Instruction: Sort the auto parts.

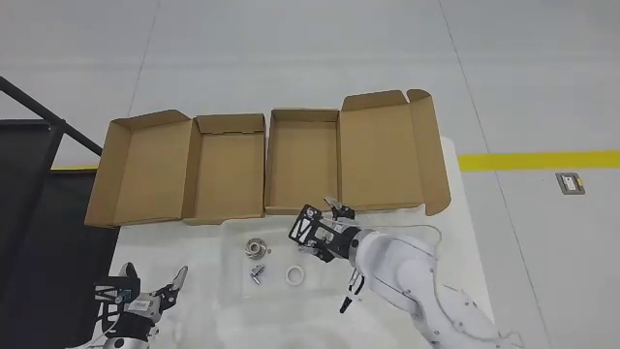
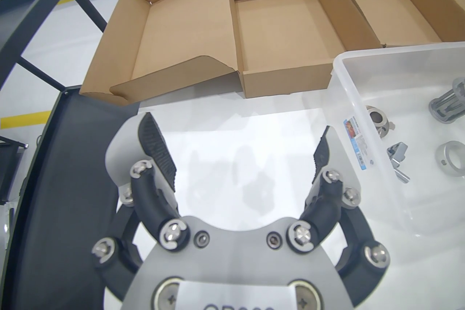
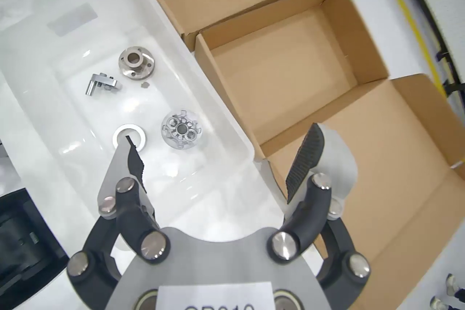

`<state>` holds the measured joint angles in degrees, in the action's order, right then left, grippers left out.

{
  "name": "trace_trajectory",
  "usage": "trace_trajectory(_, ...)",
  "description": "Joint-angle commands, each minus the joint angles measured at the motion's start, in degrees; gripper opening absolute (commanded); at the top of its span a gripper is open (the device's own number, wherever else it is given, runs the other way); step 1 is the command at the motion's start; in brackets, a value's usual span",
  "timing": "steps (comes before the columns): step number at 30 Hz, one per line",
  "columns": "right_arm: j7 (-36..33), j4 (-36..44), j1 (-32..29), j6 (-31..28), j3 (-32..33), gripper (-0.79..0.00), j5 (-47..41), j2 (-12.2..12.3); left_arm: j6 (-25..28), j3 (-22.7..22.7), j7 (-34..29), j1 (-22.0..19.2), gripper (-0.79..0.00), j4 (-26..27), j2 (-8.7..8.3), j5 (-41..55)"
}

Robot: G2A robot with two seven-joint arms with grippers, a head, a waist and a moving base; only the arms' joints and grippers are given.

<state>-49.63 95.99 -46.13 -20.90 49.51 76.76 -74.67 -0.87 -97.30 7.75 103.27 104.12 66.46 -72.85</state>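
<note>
Hovering spread-fingered, the right claw (image 3: 221,133) is near the slotted hub (image 3: 180,134).

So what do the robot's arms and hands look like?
The right arm is smooth and white. The left gripper and right gripper have grey metal plates, shiny screws, black links, white labels, and black ribbed fingers.

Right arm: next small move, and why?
Probably shift the right gripper slightly toward the slotted disc in the bin, then descend on it. The disc lies off-centre beneath the open jaws, and the boxes are empty, so sorting hasn't begun.
</note>
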Motion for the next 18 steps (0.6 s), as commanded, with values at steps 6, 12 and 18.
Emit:
trace_trajectory(6, -3.57, -4.62, 4.02, -1.95, -2.64, 0.0, -2.99, -0.97, 0.0, 0.0, 0.0, 0.0, 0.0, 0.0, 0.0, 0.0)
trace_trajectory(12, -3.15, -4.61, 3.83, -1.86, -2.61, 0.0, -3.11, -0.97, 0.0, 0.0, 0.0, 0.0, 0.0, 0.0, 0.0, 0.0)
trace_trajectory(18, -1.49, -8.1, 4.8, -3.32, -4.13, 0.0, -6.0, -1.81, 0.0, 0.0, 0.0, 0.0, 0.0, 0.0, 0.0, 0.0)
